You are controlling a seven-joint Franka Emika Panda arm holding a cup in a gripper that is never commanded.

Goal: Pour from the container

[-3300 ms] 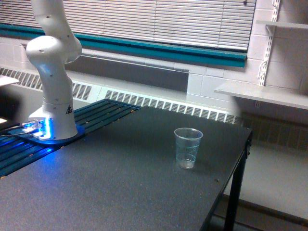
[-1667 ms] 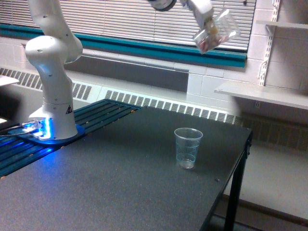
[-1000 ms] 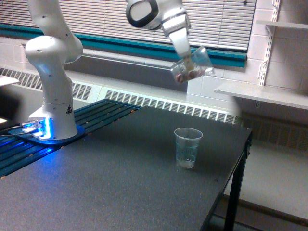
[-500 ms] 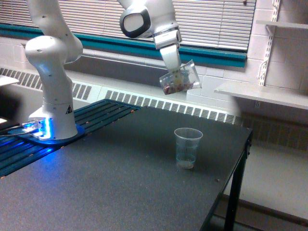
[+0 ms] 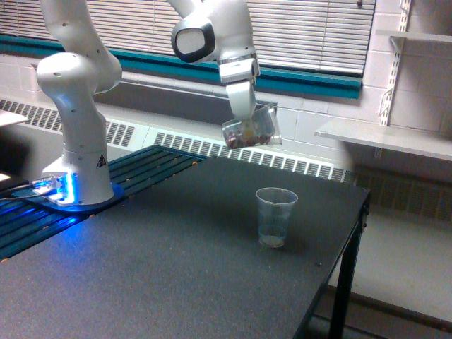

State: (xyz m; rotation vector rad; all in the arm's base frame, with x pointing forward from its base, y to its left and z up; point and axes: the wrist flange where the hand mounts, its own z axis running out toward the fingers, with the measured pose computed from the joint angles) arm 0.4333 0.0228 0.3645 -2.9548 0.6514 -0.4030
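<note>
Container (image 5: 252,127), clear, reddish-brown pieces inside, hangs tilted, clamped by end effector (image 5: 245,116).

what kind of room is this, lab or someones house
Most likely a lab or workshop: a robot arm bolted at a dark work table, painted block walls, a long radiator under window blinds, and bare wall shelving.

No lettering can be read; the robot base (image 5: 83,168) bears a small dark triangular sticker (image 5: 100,162), its mark too small to make out.

White arm (image 5: 78,92), clear container (image 5: 252,127) with reddish-brown bits, clear ribbed cup (image 5: 275,216) — dark speckled table (image 5: 162,261).
</note>
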